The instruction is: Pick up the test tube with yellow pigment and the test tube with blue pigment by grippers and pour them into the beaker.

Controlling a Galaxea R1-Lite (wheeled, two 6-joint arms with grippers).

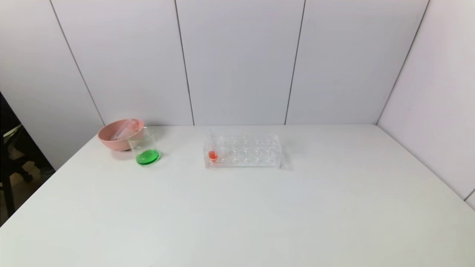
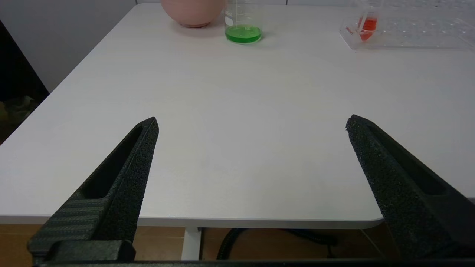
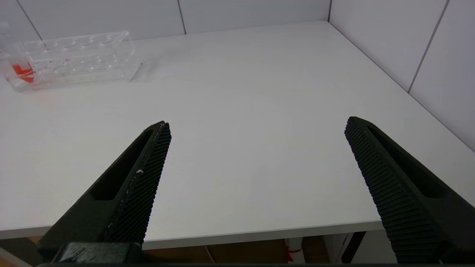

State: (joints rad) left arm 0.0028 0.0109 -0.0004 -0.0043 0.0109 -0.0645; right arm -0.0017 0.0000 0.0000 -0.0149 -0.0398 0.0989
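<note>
The clear beaker (image 1: 145, 150) stands at the back left of the white table and holds green liquid; it also shows in the left wrist view (image 2: 243, 26). No tube with yellow or blue liquid is in view. Clear empty tubes lie in the pink bowl (image 1: 111, 138). My left gripper (image 2: 252, 124) is open and empty above the table's front edge. My right gripper (image 3: 258, 126) is open and empty above the front edge on the right side. Neither gripper shows in the head view.
A clear tube rack (image 1: 243, 152) stands at the back middle with one red-liquid tube (image 1: 212, 152) in its left end; the rack also shows in both wrist views (image 2: 408, 29) (image 3: 74, 59). White walls close the back and right.
</note>
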